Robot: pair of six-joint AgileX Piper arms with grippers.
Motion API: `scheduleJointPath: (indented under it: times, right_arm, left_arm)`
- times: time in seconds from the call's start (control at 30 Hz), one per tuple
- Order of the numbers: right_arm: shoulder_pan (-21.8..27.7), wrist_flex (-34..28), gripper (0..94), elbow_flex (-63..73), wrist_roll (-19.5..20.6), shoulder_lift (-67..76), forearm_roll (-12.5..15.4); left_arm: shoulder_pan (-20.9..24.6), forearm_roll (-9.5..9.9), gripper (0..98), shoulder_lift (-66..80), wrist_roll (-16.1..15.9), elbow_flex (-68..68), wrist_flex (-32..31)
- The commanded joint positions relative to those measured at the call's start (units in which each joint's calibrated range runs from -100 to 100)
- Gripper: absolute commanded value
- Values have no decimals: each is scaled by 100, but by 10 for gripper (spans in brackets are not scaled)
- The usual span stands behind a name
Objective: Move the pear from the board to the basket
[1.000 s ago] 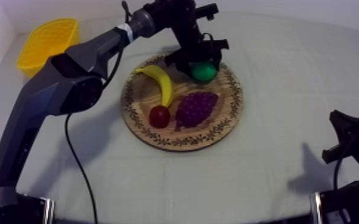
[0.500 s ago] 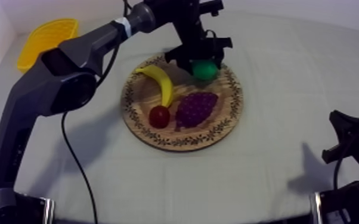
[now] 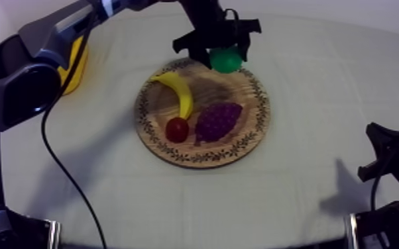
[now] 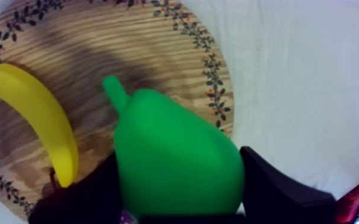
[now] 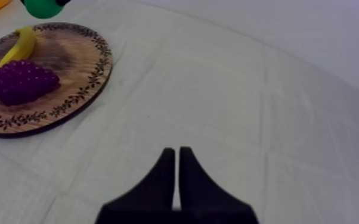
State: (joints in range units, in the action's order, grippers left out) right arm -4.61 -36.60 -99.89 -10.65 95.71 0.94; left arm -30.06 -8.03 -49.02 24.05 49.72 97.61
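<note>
Over the far rim of the wooden board (image 3: 255, 99): the pear (image 3: 226, 61), off the wood, clamped by its broad body between the two fingers (image 4: 277, 190) of the left gripper (image 3: 221, 51). Stem end pointing away from the jaws, toward the banana (image 3: 179, 93) and the board's middle; long axis roughly along the fingers, a little tilted. Below on the board, banana, grapes (image 3: 217, 120) and small red fruit (image 3: 177, 129), all apart from the pear. Off toward the table's left edge, well apart from the pear and partly behind the left arm, the yellow basket (image 3: 76, 69). Probably a sideways carry leftward next, high enough to clear the basket wall. Far from all this, the right gripper (image 5: 177, 161), fingers pressed together on nothing, low at the right side.
</note>
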Motion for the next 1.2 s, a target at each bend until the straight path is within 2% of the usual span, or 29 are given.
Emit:
scheduleJointPath:
  times: [0.0, 0.53, 1.17]
  right_arm:
    - [1, -1, 4, 0, -2, 4, 1]
    - [1, -1, 4, 0, -2, 4, 1]
    - [1, -1, 4, 0, -2, 4, 1]
  left_arm:
    - [4, 7, 526, 362, 6, -250, 0]
    - [294, 212, 541, 2047, 50, -1441, 212]
    - [1870, 612, 541, 3105, -377, -3283, 215]
